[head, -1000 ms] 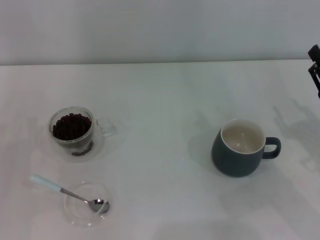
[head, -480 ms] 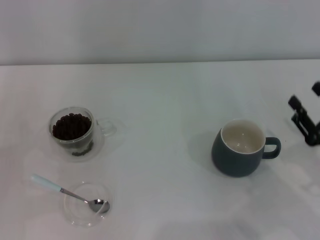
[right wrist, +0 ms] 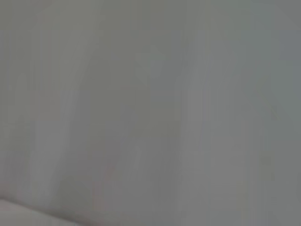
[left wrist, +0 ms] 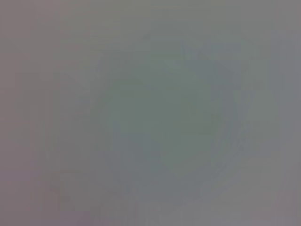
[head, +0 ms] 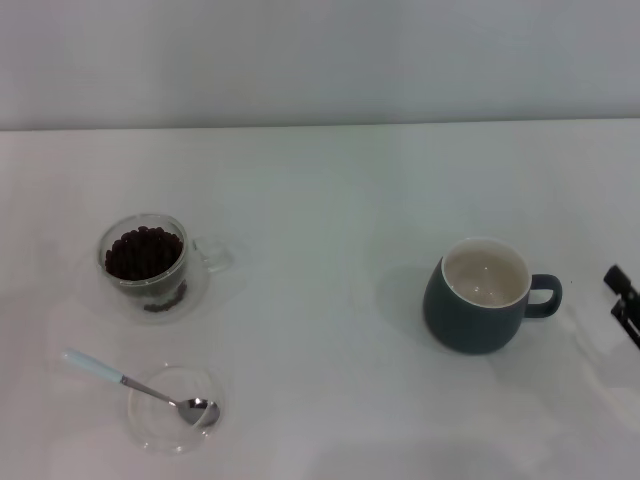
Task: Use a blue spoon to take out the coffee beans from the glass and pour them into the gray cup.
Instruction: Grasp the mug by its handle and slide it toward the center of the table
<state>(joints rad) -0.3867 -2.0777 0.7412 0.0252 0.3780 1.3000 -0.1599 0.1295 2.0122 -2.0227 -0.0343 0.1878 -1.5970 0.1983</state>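
Right claw (head: 624, 305), whose grip cannot be told, sits beside the empty gray cup (head: 480, 296), so nothing is done: blue spoon (head: 135, 384) untouched in its glass dish (head: 150, 425), coffee beans (head: 144, 252) fill the glass (head: 150, 262).

Head camera looks forward and down over the table (head: 320, 180); both wrist cameras show only blank grey, sharing nothing identifiable.
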